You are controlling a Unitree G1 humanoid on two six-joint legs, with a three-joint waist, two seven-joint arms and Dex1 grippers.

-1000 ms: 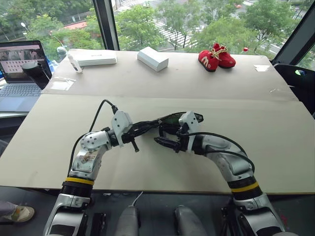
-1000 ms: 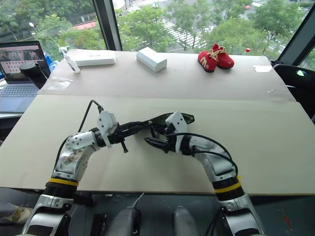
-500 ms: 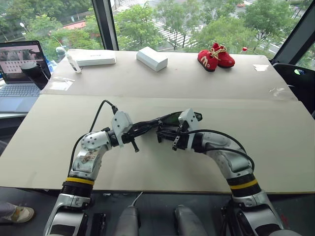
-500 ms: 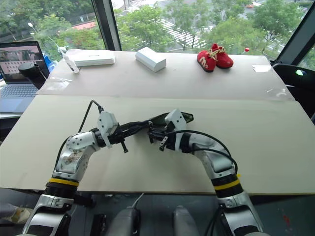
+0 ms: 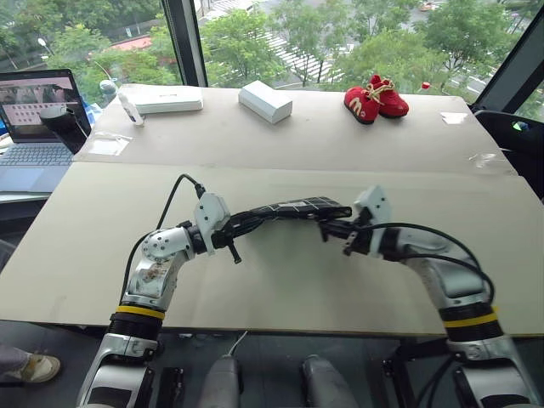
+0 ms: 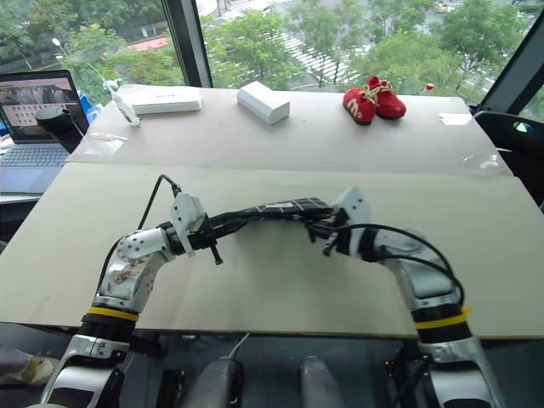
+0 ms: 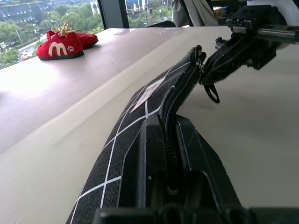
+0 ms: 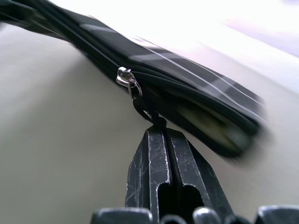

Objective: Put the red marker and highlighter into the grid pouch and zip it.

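The left gripper, jaws clamped on one end, braces the grid pouch while the right gripper, jaws pinched on the zipper-pull strap, draws it taut for zipping.

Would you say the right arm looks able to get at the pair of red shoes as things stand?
Probably not soon: the right claw is shut on the grid pouch's zipper-pull strap, and the red shoes sit at the table's far edge, well beyond it.
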